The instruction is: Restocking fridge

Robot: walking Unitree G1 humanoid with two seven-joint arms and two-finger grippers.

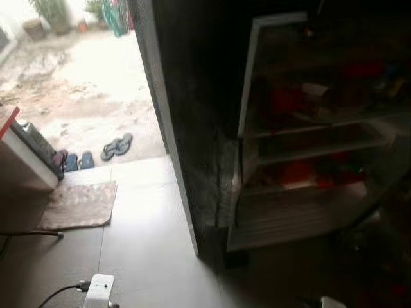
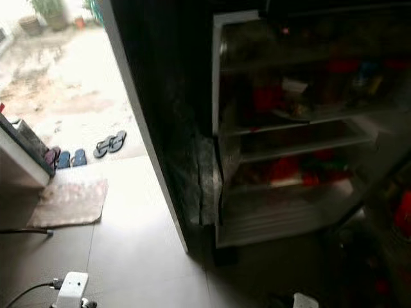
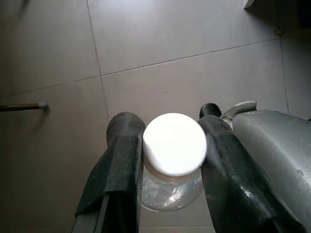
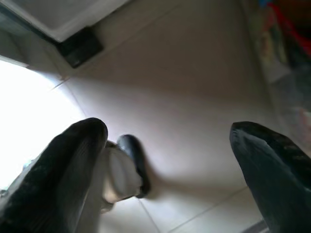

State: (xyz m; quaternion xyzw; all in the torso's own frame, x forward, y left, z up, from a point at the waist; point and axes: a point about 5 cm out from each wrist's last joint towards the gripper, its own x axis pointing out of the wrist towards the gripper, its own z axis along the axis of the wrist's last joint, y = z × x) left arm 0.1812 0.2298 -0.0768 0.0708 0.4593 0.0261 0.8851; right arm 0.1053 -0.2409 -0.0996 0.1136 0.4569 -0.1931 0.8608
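Observation:
The fridge stands open ahead on the right, dim inside, with red items on its white shelves. In the left wrist view my left gripper is shut on a clear bottle with a white ribbed cap, held over the tiled floor. In the right wrist view my right gripper stands open, its black fingers wide apart with nothing between them, above the floor near the fridge's base.
A dark wall edge stands left of the fridge. Beyond it a bright doorway opens to a yard, with sandals and a doormat. A white box with a cable is part of my left arm. A cabinet stands at the left.

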